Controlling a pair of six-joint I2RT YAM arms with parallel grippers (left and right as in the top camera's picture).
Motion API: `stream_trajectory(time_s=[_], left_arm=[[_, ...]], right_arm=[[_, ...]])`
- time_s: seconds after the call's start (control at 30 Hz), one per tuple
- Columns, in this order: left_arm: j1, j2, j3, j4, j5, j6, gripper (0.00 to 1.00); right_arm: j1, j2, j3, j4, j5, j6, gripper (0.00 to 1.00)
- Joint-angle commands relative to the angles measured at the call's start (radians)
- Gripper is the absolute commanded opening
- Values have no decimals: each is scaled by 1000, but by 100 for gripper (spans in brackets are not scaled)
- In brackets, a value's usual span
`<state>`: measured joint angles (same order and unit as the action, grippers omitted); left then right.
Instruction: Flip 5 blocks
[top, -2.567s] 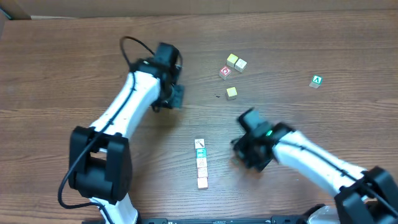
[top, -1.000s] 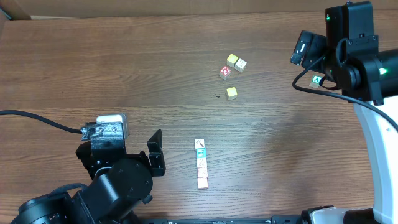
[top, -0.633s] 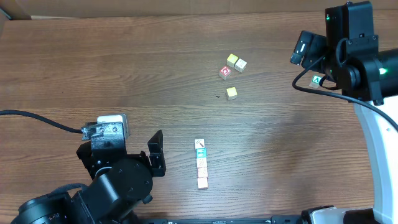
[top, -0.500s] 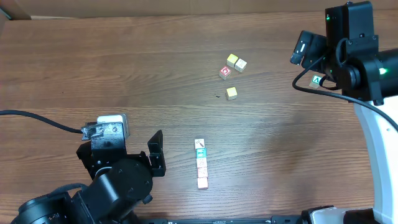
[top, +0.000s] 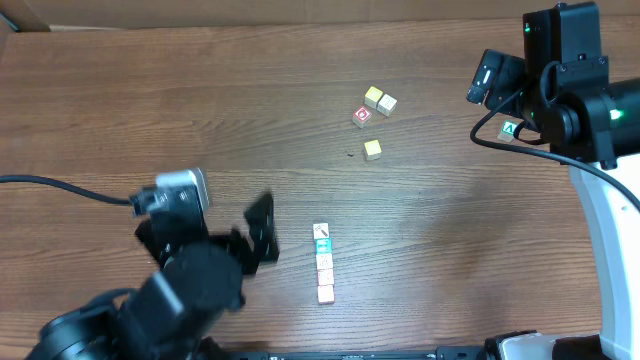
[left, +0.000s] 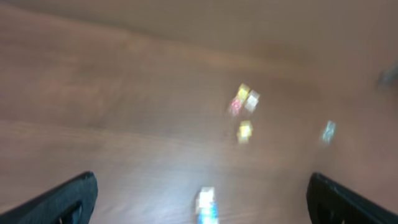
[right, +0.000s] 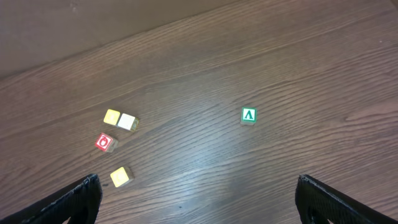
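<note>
Because the blocks (top: 324, 262) sit touching in one row on the tabletop (top: 120, 110), grabbing one could knock its neighbours crooked. Both sets of jaws are wide open and empty, the left set high above the table.

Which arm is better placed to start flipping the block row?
Left. The left fingers hover open high above the table, nearer the block row; the right fingers hover far away, near the green A cube.

Blocks (top: 323, 262) in a row, seemingly touching, loose cubes (top: 379, 100) well behind
</note>
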<state>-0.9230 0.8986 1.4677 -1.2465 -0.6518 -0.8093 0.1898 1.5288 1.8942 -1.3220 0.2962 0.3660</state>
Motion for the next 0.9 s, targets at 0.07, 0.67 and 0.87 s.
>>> stream_trajectory(time_s=[0.07, 0.67, 0.87], left_arm=[[269, 3, -214, 438, 192, 213, 100], [781, -344, -1012, 1259, 877, 503, 100], [909, -565, -1207, 1277, 877, 503, 99]], right_arm=[[-2, -14, 23, 3, 17, -4, 100], [-2, -14, 23, 3, 17, -4, 100], [-2, -14, 23, 3, 17, -4, 100]])
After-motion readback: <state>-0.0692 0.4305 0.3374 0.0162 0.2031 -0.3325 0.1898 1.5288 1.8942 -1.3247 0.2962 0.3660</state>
